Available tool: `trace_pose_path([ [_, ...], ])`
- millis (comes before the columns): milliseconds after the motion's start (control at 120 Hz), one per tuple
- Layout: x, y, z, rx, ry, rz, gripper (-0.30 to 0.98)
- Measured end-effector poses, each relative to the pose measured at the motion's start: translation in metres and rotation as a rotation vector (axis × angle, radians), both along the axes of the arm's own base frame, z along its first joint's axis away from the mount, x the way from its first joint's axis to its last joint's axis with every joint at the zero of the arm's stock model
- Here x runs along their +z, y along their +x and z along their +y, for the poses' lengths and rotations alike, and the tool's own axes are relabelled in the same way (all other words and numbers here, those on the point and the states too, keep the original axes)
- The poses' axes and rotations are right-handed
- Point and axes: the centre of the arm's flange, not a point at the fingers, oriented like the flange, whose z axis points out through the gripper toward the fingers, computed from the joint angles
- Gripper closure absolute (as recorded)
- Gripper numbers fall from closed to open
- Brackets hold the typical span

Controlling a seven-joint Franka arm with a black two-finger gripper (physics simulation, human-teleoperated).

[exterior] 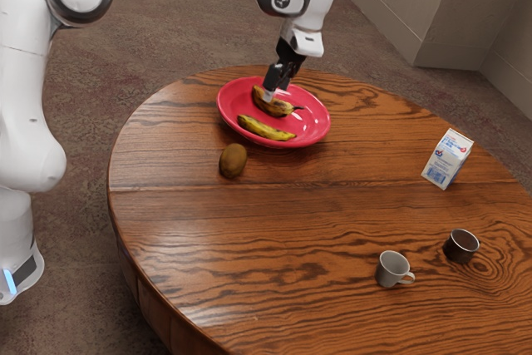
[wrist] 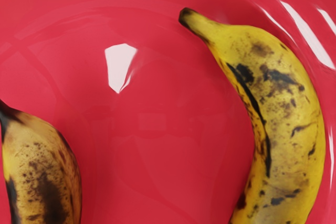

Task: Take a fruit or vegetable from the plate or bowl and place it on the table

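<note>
You have the claw (exterior: 275, 93) at the dark banana (exterior: 278, 109) on the plate (exterior: 320, 128); how far open it is, or whether it holds anything, you cannot tell. Confirm a grip across the middle, then lift straight before swinging sideways

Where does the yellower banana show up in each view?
Exterior view: the yellower banana lies on the red plate, between the browner banana and the kiwi.
Wrist view: the yellower banana lies beside the browner one, across bare plate, its dark stem tip visible.
Shared landmark: the red plate under both bananas.
</note>
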Motion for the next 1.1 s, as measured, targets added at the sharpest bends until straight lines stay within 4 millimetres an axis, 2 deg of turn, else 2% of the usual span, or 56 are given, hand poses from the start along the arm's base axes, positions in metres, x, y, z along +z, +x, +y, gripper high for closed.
trace_pose_path([
  [158, -0.001, 0.0, 0.003, 0.009, 0.005, -0.001, 0.0],
  [275, -0.021, 0.01, 0.034, 0.062, -0.002, -0.016, 0.0],
  [392, -0.026, 0.014, 0.045, 0.083, 0.002, -0.029, 0.0],
  [725, -0.032, 0.011, 0.046, 0.055, -0.016, -0.006, 0.0],
  [892, -0.058, 0.015, 0.054, 0.021, -0.056, 0.017, 0.0],
  [1100, -0.069, 0.018, 0.052, -0.021, -0.076, 0.024, 0.0],
])
